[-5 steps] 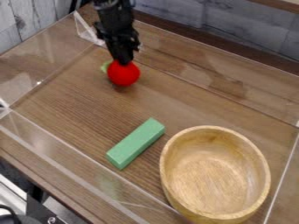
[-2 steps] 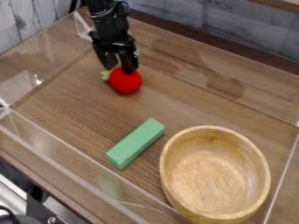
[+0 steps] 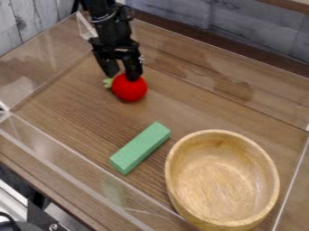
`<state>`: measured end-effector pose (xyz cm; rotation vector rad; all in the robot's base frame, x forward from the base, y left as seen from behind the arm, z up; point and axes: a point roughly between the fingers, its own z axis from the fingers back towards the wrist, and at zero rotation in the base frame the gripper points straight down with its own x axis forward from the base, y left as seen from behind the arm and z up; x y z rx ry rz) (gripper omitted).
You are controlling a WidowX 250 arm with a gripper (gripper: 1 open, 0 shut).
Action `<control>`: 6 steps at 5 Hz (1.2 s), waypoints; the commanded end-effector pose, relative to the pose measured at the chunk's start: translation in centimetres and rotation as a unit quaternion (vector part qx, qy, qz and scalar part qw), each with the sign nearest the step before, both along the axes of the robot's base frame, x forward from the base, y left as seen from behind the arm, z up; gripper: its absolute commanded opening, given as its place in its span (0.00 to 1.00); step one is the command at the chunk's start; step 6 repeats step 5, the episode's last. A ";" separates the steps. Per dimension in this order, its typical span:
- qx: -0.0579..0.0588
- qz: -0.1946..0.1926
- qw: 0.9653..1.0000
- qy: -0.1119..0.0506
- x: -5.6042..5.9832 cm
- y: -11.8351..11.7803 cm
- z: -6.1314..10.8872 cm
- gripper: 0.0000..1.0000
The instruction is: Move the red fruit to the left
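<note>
Fingers of the gripper (image 3: pixel 119 69) stand wide around the top of the red fruit. Red fruit (image 3: pixel 129 87) rests on the wooden table (image 3: pixel 229 95), at five o'clock just below the fingertips, still touching them.

Single fixed camera, raised, angled down at wooden bench (image 3: pixel 229 86); wooden bowl (image 3: pixel 222 179) nearest lens; mid-range, whole workspace visible.

Bare wooden desk (image 3: pixel 72 113) left of the small red round fruit (image 3: pixel 129 87): open passage. Flat green rectangular block (image 3: pixel 140 147) and round wooden bowl (image 3: pixel 222 177) obstruct front right.
</note>
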<state>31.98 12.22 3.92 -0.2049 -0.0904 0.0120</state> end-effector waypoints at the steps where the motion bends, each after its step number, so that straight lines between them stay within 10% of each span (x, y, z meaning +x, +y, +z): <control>1: 0.020 0.014 0.999 -0.033 0.9 1.6 2.7 1.00; 6: 0.030 0.071 0.997 -0.032 0.4 1.0 3.3 1.00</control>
